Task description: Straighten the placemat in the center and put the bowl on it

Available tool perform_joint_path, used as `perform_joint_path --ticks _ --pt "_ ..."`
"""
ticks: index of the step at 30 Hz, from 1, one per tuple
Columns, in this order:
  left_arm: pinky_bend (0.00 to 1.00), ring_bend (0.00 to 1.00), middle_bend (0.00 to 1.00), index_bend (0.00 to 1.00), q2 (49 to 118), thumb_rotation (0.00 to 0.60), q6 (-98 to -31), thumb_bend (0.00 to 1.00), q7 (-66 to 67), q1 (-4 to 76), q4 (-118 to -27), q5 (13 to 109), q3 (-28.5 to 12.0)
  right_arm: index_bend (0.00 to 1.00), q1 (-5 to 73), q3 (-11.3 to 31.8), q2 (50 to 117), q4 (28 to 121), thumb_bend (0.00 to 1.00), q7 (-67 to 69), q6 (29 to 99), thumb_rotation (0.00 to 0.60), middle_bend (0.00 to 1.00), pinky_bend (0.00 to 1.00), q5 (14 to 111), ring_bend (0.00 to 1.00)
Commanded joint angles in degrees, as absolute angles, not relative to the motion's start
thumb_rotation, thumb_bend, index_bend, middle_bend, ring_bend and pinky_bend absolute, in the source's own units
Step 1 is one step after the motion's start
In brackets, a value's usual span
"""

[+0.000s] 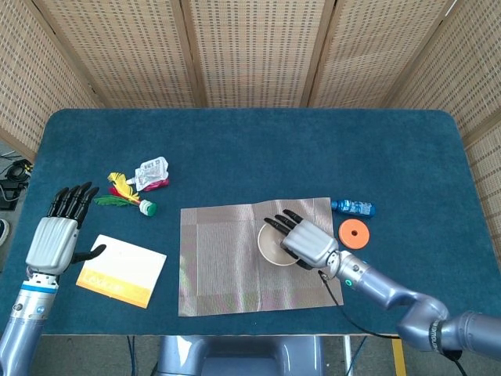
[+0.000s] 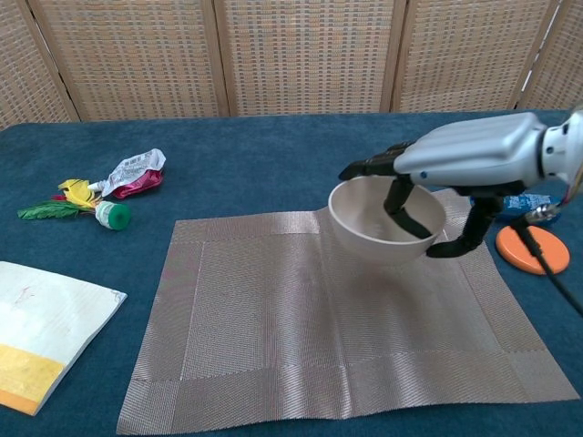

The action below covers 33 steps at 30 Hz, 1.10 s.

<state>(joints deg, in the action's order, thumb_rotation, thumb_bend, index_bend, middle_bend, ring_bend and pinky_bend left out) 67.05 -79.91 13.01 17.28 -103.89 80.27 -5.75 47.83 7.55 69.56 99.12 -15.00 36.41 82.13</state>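
From my console: feathered shuttlecock [image 1: 125, 196] and crumpled packet [image 1: 152, 172] at ten o'clock, booklet [image 1: 121, 270] at ten, blue bottle [image 1: 353, 207] and orange disc [image 1: 354, 233] at one.

robot hand [image 2: 465, 164] holding bowl [image 2: 383, 223], above placemat [image 2: 337, 309]
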Motion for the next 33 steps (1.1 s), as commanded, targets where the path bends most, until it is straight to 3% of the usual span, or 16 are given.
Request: perform_joint_path --ticks 1,14,16,20,22,28,33 --pt "0.00 0.00 0.00 0.00 66.94 0.600 -79.64 0.00 12.65 17.31 -103.89 80.24 -5.81 0.71 50.82 7.62 73.84 97.36 0.54 -18.31 33.61 0.600 0.00 0.00 78.83 0.00" --pt "0.00 0.00 0.00 0.00 66.80 0.600 -78.49 0.00 12.13 17.54 -103.62 79.46 -6.33 0.70 55.95 5.80 82.69 90.92 0.53 -27.39 33.28 0.600 0.00 0.00 71.02 0.00" --pt "0.00 0.00 0.00 0.00 66.80 0.600 -78.40 0.00 12.12 17.55 -103.62 79.40 -6.37 0.59 56.06 5.47 83.04 91.03 0.45 -28.00 33.92 0.600 0.00 0.00 70.40 0.00" --pt "0.00 0.00 0.00 0.00 66.82 0.600 -78.21 0.00 12.16 17.62 -103.62 79.32 -6.48 0.06 56.05 4.97 82.12 93.29 0.11 -28.48 34.98 0.600 0.00 0.00 67.85 0.00" --pt "0.00 0.00 0.00 0.00 66.78 0.600 -78.19 0.00 12.04 17.60 -103.66 79.37 -6.48 0.00 55.44 4.64 81.33 94.36 0.05 -29.29 37.16 0.600 0.00 0.00 68.13 0.00" --pt "0.00 0.00 0.00 0.00 66.59 0.600 -78.25 0.00 11.78 17.49 -103.73 80.03 -6.29 0.00 50.40 1.98 74.99 99.58 0.04 -31.19 46.90 0.600 0.00 0.00 72.65 0.00" --pt "0.00 0.00 0.00 0.00 66.45 0.600 -80.26 0.00 11.35 16.46 -104.02 82.06 -5.72 0.00 41.94 -1.51 66.00 103.23 0.04 -29.98 60.04 0.600 0.00 0.00 79.96 0.00"
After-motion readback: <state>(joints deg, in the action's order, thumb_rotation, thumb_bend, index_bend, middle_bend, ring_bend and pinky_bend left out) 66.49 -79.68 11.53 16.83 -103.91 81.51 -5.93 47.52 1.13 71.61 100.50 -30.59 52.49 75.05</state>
